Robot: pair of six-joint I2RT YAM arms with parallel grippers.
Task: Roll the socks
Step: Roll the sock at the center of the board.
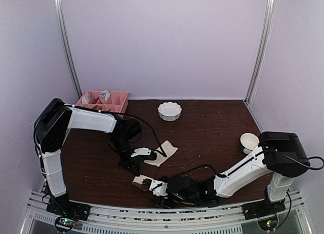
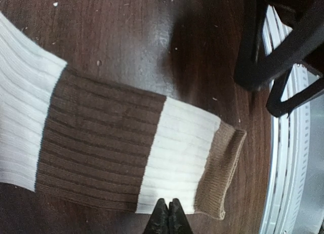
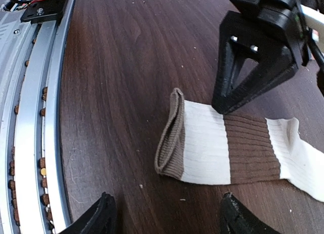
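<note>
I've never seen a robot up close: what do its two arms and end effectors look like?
The left arm and right arm have white tubular links between bulky black joint housings, with thin black cables running alongside. The left end effector and right end effector each end in two black fingers.

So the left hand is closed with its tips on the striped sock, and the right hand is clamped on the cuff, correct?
No. The right hand is not clamped on the cuff: the right wrist view shows its fingers standing apart, short of the cuff. The left hand is closed with its tips on the striped sock, as you say.
</note>
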